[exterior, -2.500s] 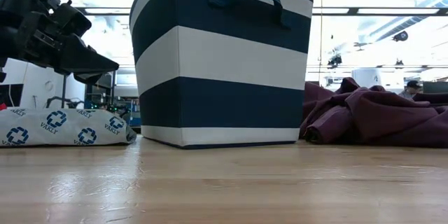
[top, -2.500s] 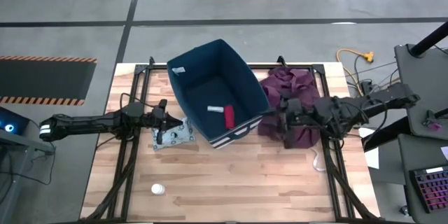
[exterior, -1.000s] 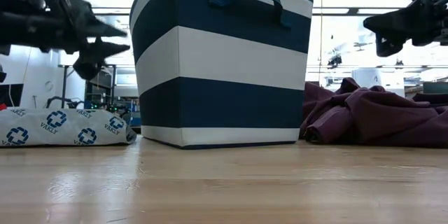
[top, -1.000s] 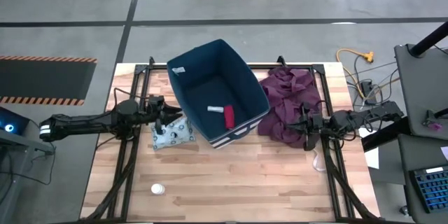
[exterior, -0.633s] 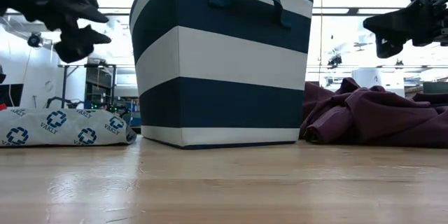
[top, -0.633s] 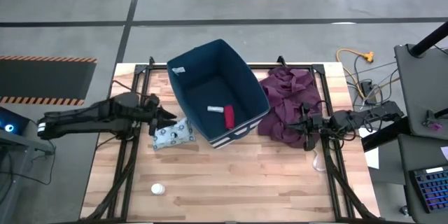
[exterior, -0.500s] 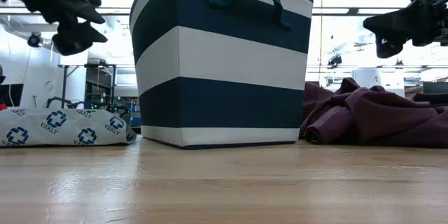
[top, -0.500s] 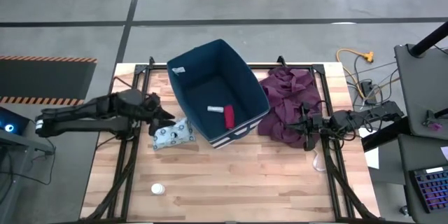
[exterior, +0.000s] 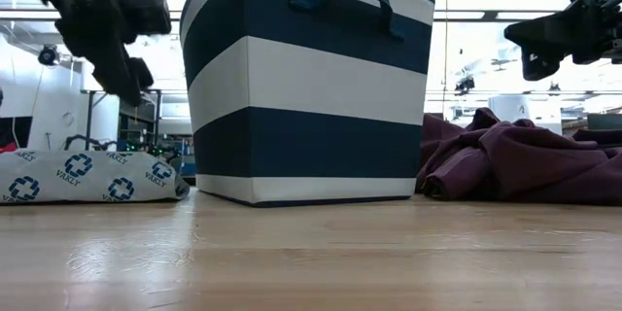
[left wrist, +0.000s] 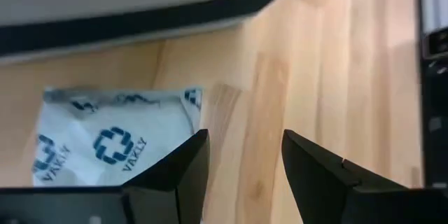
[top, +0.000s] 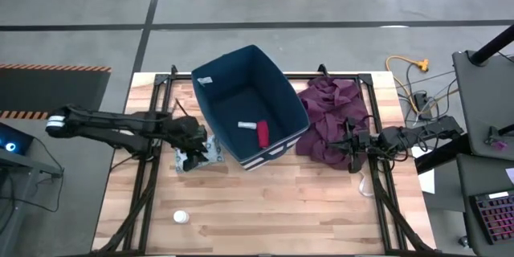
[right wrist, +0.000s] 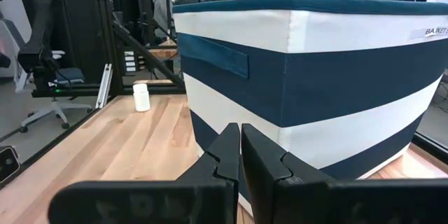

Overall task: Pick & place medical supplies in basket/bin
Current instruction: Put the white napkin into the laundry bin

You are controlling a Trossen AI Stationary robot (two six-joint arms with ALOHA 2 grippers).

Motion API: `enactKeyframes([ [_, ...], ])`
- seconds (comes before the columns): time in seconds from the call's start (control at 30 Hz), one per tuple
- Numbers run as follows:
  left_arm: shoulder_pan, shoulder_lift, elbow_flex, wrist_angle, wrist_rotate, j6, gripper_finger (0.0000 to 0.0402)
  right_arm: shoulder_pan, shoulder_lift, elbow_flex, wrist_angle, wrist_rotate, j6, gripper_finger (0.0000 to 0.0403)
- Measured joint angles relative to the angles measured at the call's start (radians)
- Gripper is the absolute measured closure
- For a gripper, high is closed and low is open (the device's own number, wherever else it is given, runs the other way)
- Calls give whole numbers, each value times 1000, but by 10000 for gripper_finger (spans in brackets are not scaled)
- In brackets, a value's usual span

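The navy-and-white striped bin stands mid-table, with a red roll and a small white cylinder on its floor. The flat patterned packet lies on the wood just left of the bin. My left gripper hangs above the packet, open and pointing down, clear of it in the low view. A small white round container stands near the front left. My right gripper is shut, level, over the edge of the maroon cloth.
The maroon cloth is heaped right of the bin. Black frame rails run along the table's left and right sides. Bare wood stretches across the near half of the table. The right wrist view faces the bin's striped wall.
My left gripper has tipped from pointing level toward the bin to pointing down over the packet. The packet and the bin have kept still; my right gripper has drawn back to the right.
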Motion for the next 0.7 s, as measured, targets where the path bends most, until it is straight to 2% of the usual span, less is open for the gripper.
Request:
enactKeyframes([
  [0.2,-36,101,-1,-53,-2,-38,240,0,0,0,0,0,-32,394],
  [0.57,-69,274,-1,-49,-8,-51,241,0,-1,1,0,0,-43,394],
  [0.7,-70,318,4,-43,-5,-114,241,0,-1,1,0,0,-41,394],
])
